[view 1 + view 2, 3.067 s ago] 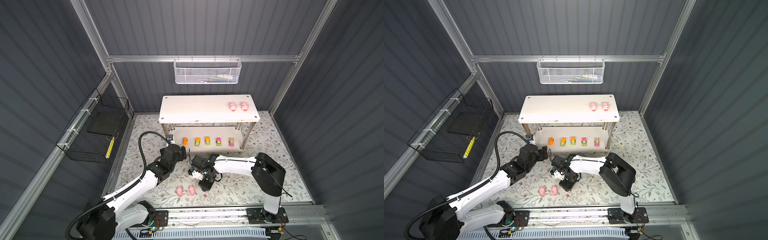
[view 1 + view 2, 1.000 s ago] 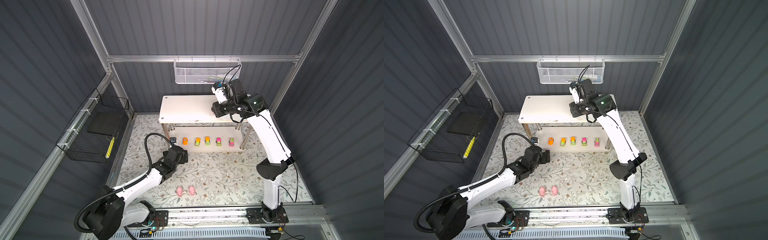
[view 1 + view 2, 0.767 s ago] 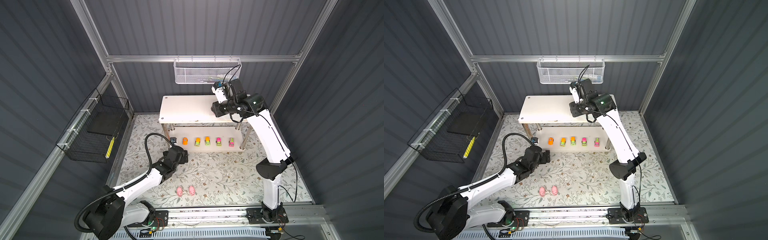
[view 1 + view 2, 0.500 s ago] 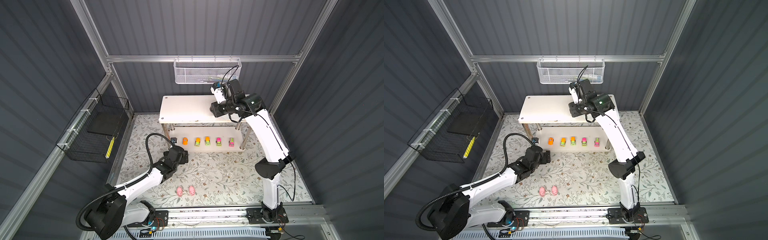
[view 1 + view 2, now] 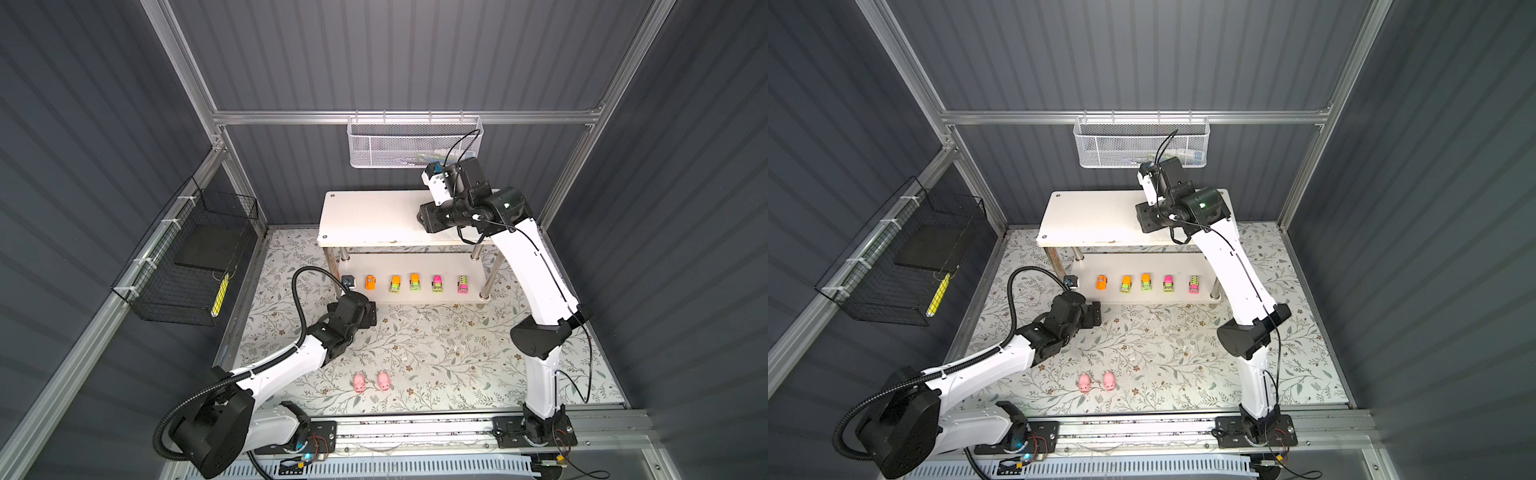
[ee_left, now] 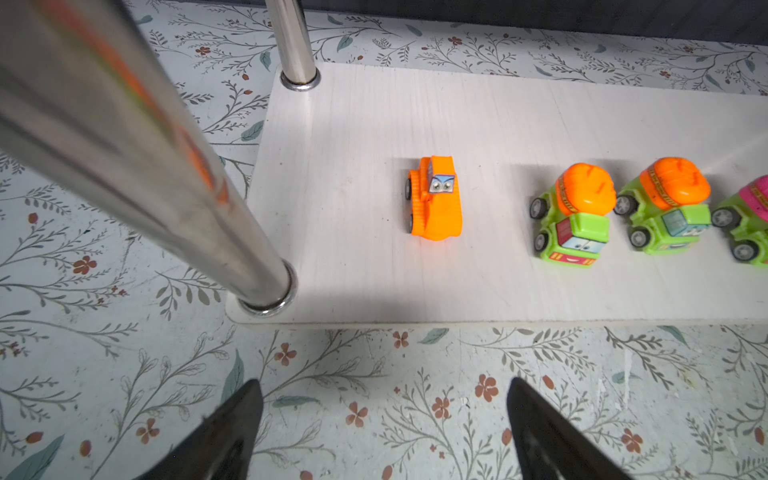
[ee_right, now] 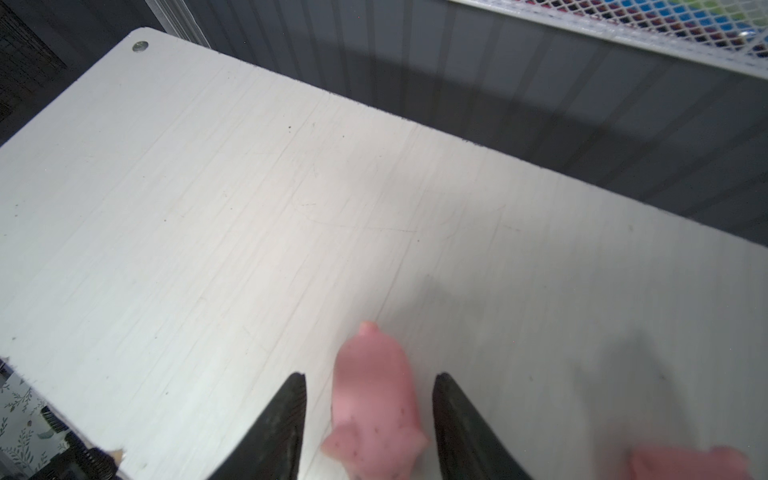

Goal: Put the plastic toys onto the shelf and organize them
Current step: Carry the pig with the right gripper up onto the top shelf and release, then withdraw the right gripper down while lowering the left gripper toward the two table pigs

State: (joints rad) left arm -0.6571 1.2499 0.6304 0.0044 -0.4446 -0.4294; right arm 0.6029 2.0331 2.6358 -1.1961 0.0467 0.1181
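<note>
Top views, shelf: the white two-tier shelf point(image 5: 374, 216) stands at 12 o'clock on the floral mat point(image 5: 436, 345), against the back wall.
Top views, toy vehicles: five toy vehicles point(image 5: 414, 282) stand in a row on the lower board, with an all-orange one at its 9 o'clock end.
Top views, pink pigs: two pink pigs point(image 5: 359, 382) lie side by side at 6 o'clock on the mat, well apart from both arms.
Top views, right gripper: the right gripper point(image 5: 426, 219) is over the 3 o'clock half of the top board, its jaws hidden under the wrist.
Top views, left gripper: the left gripper point(image 5: 371, 312) is low over the mat, near the shelf's 9 o'clock end.
Left wrist, left gripper point(image 6: 384, 382): its jaws are spread wide over the mat with nothing between them, just short of the lower board's edge.
Left wrist, orange vehicle point(image 6: 436, 199): it stands on the lower board between a chrome leg point(image 6: 266, 286) and two green-and-orange mixer trucks point(image 6: 575, 216).
Right wrist, right gripper point(image 7: 370, 376): its jaws are parted.
Right wrist, pig point(image 7: 374, 399): it is on the top board between the jaws, with a gap on each side.
Right wrist, second pig point(image 7: 685, 463): it is blurred, on the same board near the first.
</note>
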